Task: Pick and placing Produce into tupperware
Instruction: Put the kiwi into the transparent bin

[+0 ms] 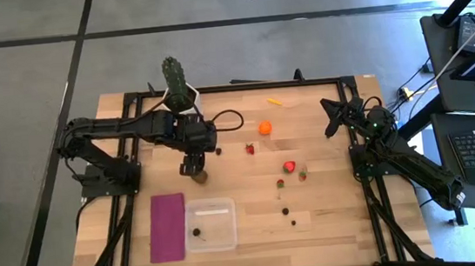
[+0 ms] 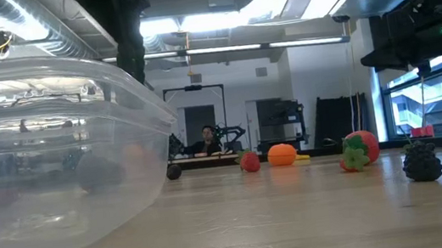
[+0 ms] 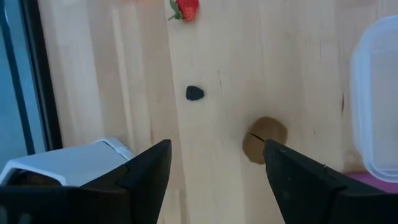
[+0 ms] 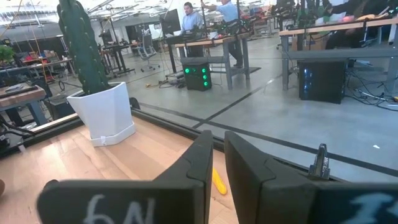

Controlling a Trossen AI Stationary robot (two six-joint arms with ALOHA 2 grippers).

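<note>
My left gripper (image 1: 193, 165) (image 3: 214, 155) hangs open over the table's middle left. The brown kiwi (image 1: 199, 177) (image 3: 264, 140) lies on the wood just below it, by one fingertip and partly hidden by it, untouched. The clear tupperware (image 1: 210, 225) (image 3: 376, 106) (image 2: 55, 163) sits toward the near edge with one dark berry (image 1: 196, 233) inside. The orange ball (image 1: 265, 128) (image 2: 281, 154), strawberries (image 1: 290, 166) (image 2: 359, 148), dark berries (image 1: 285, 210) (image 2: 421, 160) and the yellow piece (image 1: 276, 101) lie scattered on the table. My right gripper (image 1: 334, 115) (image 4: 217, 162) waits shut at the far right.
The green cactus in its white pot (image 1: 177, 82) (image 4: 93, 81) stands at the far edge behind my left arm. A flat magenta rectangle (image 1: 168, 227) lies left of the tub. A dark berry (image 3: 194, 93) and a strawberry (image 3: 185, 9) lie beyond the left gripper.
</note>
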